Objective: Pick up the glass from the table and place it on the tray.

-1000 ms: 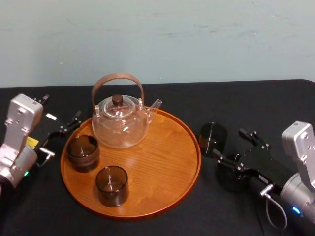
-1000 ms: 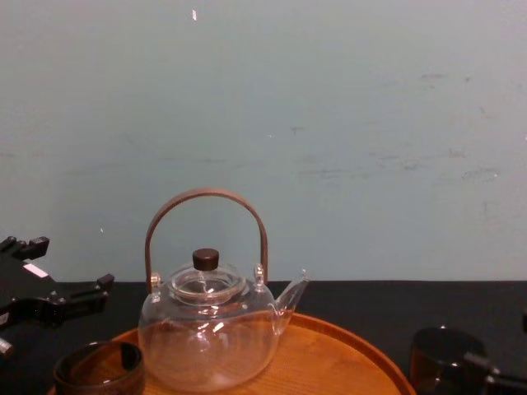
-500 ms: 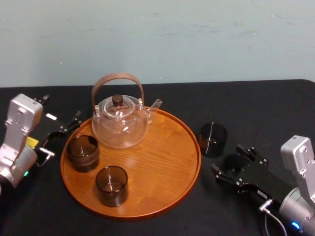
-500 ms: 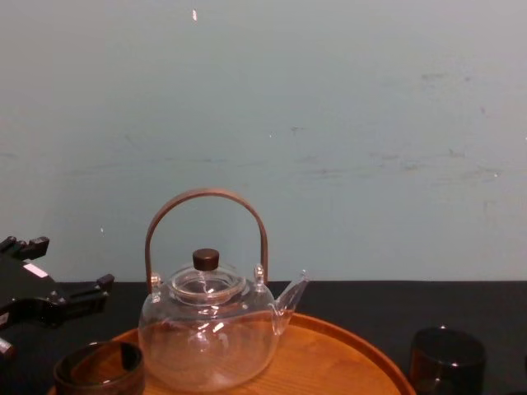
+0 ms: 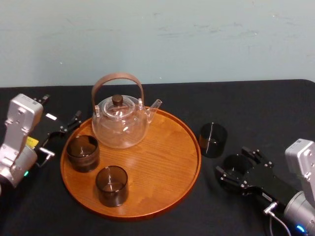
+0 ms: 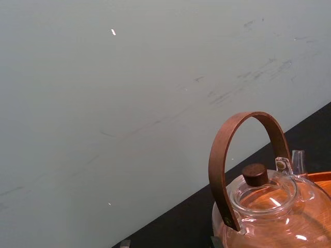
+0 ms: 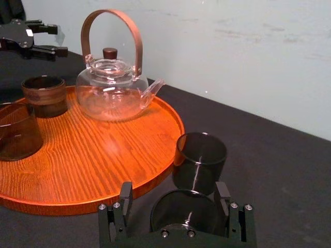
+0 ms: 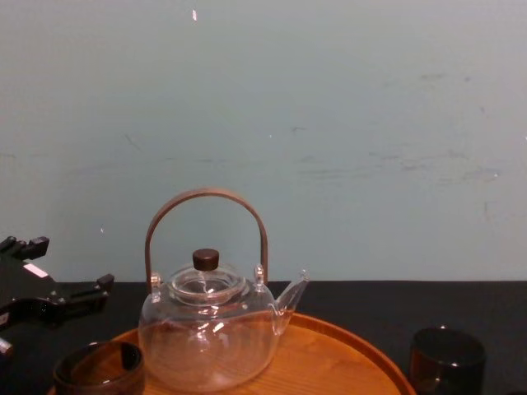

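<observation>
Right pincer (image 7: 174, 200) is low over the black worktop (image 5: 256, 108), just right of the tray (image 5: 162, 167), fingers spread either side of a dark glass (image 5: 235, 164) without squeezing it. The glass stands upright, mouth up, with a second glass (image 5: 212, 139) just behind it. Teapot (image 5: 120, 123) and two more glasses sit on the tray. Left pincer (image 7: 58, 38) hangs spread beyond the tray's left side, its white sticker (image 5: 50, 116) too small to read.

A clear glass teapot (image 5: 120, 125) with an arched brown handle and a dark lid knob stands at the far edge of the tray (image 5: 157, 162), its spout pointing right. A banded cup (image 5: 82, 152) sits by the tray's left edge and a plain cup (image 5: 111, 185) near its front edge. Behind them is a scuffed pale green wall (image 5: 197, 39).
</observation>
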You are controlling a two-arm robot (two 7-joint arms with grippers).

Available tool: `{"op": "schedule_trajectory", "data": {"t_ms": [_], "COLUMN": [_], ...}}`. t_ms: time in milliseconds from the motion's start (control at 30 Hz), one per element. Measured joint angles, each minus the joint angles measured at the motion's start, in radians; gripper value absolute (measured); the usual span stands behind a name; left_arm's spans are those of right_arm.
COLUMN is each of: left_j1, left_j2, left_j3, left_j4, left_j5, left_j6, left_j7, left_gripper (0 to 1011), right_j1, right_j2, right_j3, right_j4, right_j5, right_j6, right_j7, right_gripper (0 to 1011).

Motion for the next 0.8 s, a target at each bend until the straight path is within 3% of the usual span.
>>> {"op": "schedule_trajectory", "data": {"t_ms": [800], "left_j1": [0.0], "left_j2": [0.0], "left_j3": [0.0], "left_j4": [0.0], "left_j5": [0.0], "left_j6": [0.0], "left_j7": [0.0], "left_gripper": [1001], "right_j1": [-0.116], "right_j2": [-0.023], "right_j3": [0.098], "right_j4": [-0.057], "right_j5": [-0.014], "right_j6": [-0.027], "right_j7": [0.001], "right_gripper": [1002]}}
